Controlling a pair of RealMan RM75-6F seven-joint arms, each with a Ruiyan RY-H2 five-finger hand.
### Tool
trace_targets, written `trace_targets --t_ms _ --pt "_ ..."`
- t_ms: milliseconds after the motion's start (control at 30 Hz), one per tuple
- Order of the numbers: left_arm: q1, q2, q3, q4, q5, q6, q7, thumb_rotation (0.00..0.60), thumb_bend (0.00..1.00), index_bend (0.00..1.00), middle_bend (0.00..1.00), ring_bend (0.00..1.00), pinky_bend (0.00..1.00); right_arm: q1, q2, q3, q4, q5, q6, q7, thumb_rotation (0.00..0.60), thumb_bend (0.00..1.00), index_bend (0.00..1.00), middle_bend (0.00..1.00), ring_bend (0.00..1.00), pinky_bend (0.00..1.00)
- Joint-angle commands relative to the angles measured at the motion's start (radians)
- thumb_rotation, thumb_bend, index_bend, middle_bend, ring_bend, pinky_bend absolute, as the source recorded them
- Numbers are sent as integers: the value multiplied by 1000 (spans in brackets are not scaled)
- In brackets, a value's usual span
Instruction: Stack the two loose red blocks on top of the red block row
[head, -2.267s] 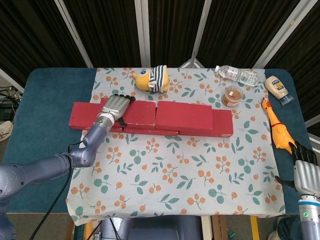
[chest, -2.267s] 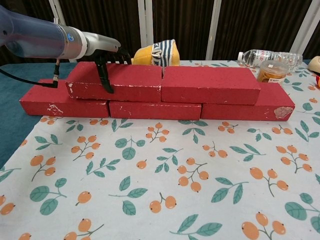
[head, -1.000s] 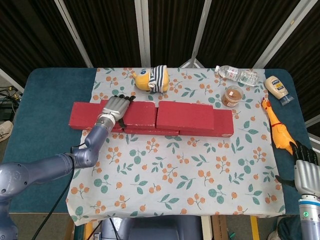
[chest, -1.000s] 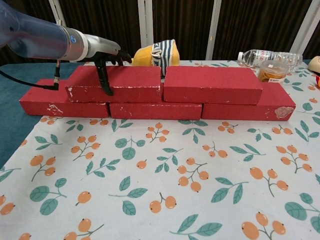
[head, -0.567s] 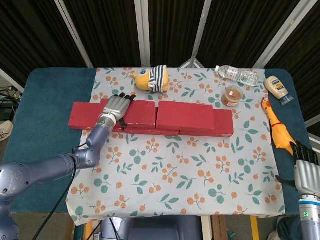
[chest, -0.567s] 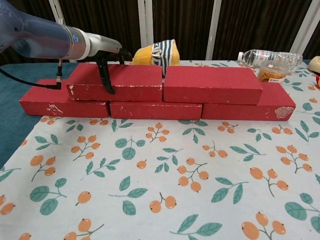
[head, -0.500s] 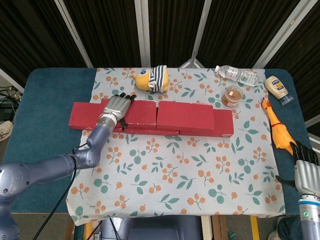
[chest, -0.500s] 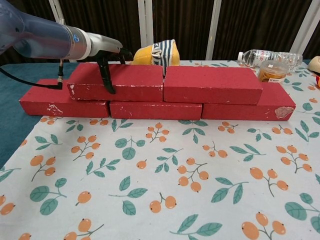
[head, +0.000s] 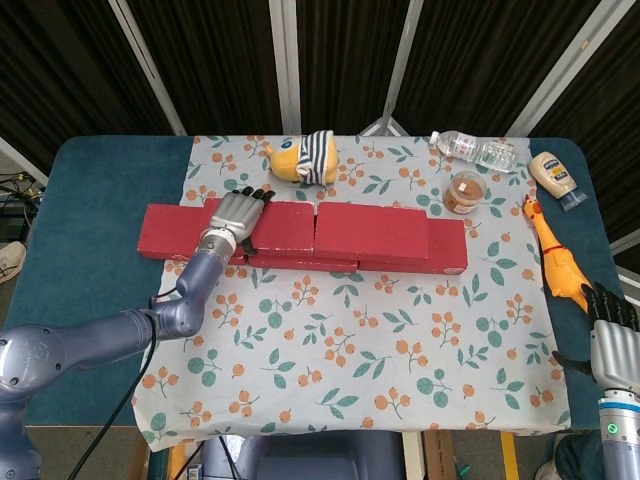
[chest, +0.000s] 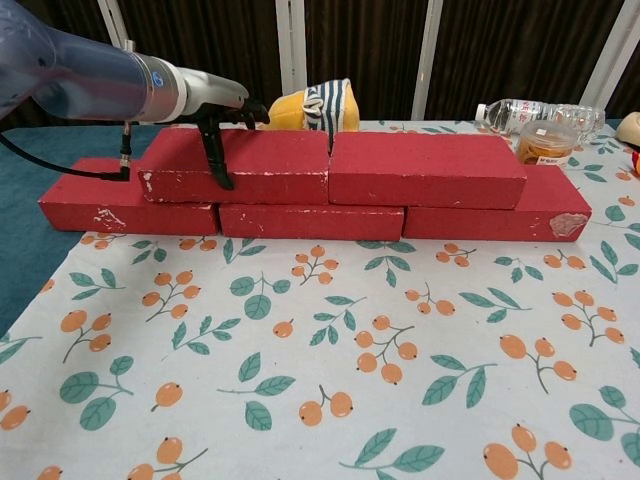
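Note:
Three red blocks lie end to end as the bottom row (head: 164, 233) (chest: 310, 220) across the far half of the floral cloth. Two more red blocks sit on top, side by side and touching: the upper left block (head: 283, 226) (chest: 270, 165) and the upper right block (head: 370, 232) (chest: 425, 170). My left hand (head: 232, 217) (chest: 222, 110) grips the upper left block, fingers laid over its top and the thumb down its front face. My right hand (head: 610, 335) hangs at the table's near right edge, fingers apart, holding nothing.
A striped yellow plush toy (head: 303, 157) (chest: 310, 107) lies just behind the blocks. A plastic bottle (head: 475, 150), a small jar (head: 465, 192), a mayonnaise bottle (head: 560, 178) and a rubber chicken (head: 555, 255) occupy the far right. Bare floral cloth (head: 350, 340) spreads in front of the row.
My left hand has slid the upper left block slightly to the right, and the upper right block has shifted right with it. The right hand has stayed put.

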Motion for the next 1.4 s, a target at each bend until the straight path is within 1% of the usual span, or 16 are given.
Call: trace_targets --t_ms 33,433,633,833,1100,1267,1400 --pt "-1 -1 -2 0 -2 -1 1 600 0 22 67 70 183 0 0 0 0 3 0 -2 600 99 0 0 0 0" --pt "-3 -7 -14 0 -11 2 6 600 0 2 32 53 175 0 -2 3 0 7 3 -8 600 99 0 0 0 0" --pt "-6 -7 -12 -4 -28 9 21 600 0 0 3 15 149 0 -2 3 -1 8 3 -10 600 99 0 0 0 0" --pt "-11 1 -19 -22 -45 27 33 600 0 0 0 0 132 0 -2 3 -3 10 3 -12 600 99 0 0 0 0" --pt "-21 23 -20 -60 -65 37 57 600 0 0 0 0 126 -1 0 3 -6 9 4 -11 600 98 0 0 0 0" --pt "-29 49 -19 -101 -77 61 79 600 0 0 0 0 123 -1 1 3 -6 12 3 -14 600 99 0 0 0 0" --pt "-36 113 -24 -186 -86 99 99 600 0 0 0 0 116 0 0 3 -7 18 3 -24 600 99 0 0 0 0"
